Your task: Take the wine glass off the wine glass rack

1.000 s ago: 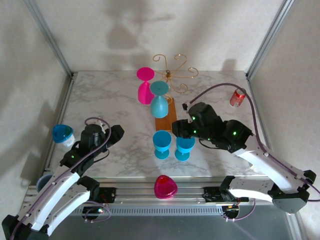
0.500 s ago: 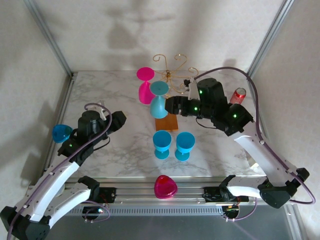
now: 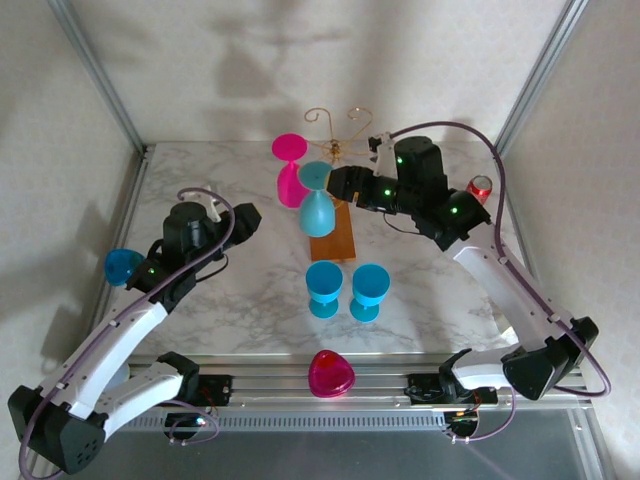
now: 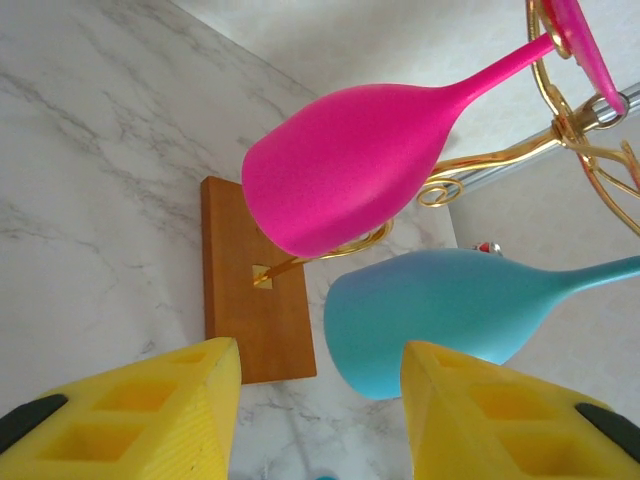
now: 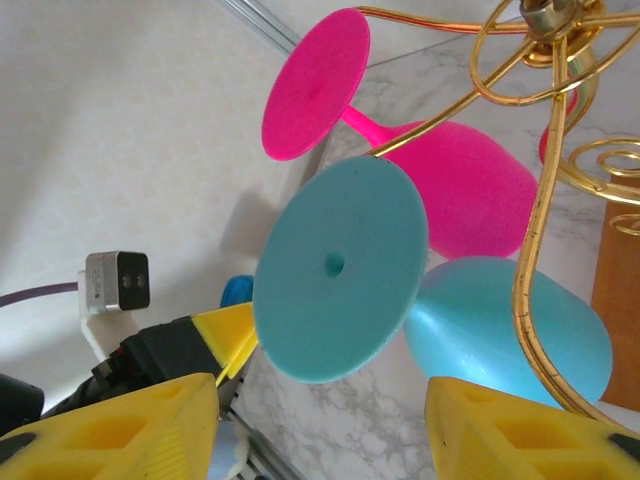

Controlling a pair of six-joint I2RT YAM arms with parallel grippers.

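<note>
The wine glass rack is a gold wire stand on a wooden base. Two wine glasses hang upside down from it, a pink one and a teal one. My right gripper is open just right of the teal glass. In the right wrist view its fingers stand wide below the teal foot disc, touching nothing. My left gripper is open to the left of the rack. Its wrist view looks across and slightly down at the pink bowl, the teal bowl and the base.
Two blue glasses stand upright in front of the rack base. A pink glass lies at the front edge. A blue cup sits at the left edge and a red can at the right.
My right arm swung from beside the standing blue glasses up to the rack, next to the teal glass. My left arm reached forward and right toward the rack.
</note>
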